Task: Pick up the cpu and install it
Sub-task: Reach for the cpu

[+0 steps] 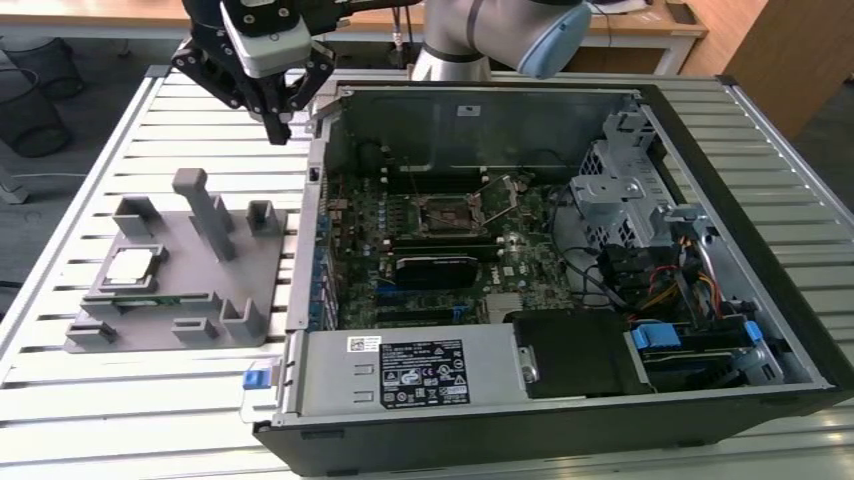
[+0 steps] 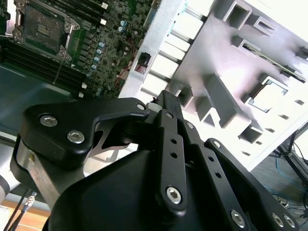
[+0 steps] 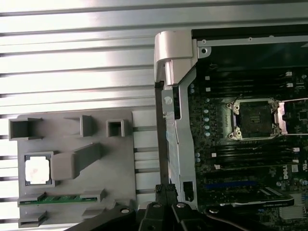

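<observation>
The cpu, a pale silver square, lies flat in a pocket of the grey fixture on the exterior view's left. In the first wrist view the cpu sits at one end of the fixture. My gripper hangs above the table between the fixture and the case's back corner, fingers together and holding nothing. Its fingertips hang just outside the case wall. The open motherboard socket lies inside the case, and the socket has its retention frame swung up.
The open computer case lies on the slatted metal table, with a power supply at the front and drive cages on the exterior view's right. A green memory stick sits in the fixture, among several upright posts.
</observation>
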{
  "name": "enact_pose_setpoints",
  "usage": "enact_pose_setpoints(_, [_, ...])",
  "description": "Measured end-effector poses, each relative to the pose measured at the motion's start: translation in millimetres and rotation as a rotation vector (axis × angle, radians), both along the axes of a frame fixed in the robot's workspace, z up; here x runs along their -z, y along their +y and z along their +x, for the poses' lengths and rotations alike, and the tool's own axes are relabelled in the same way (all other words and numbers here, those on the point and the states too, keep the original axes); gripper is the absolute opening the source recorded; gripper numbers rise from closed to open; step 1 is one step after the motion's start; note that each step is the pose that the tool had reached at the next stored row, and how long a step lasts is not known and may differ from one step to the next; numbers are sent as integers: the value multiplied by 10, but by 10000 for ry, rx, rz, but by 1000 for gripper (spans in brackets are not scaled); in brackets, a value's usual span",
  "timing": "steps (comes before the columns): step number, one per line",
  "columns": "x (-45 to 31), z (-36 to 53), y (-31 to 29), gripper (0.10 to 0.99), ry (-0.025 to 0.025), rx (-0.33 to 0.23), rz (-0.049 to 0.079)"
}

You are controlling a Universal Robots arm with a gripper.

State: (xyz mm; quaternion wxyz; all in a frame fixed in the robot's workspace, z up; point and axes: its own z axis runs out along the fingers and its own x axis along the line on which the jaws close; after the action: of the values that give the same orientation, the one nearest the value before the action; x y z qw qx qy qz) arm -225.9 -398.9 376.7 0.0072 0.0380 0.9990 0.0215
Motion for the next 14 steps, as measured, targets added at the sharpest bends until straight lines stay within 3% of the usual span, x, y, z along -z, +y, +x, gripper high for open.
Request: enact_pose_setpoints(14, [31, -122, 0, 106, 39, 0, -1])
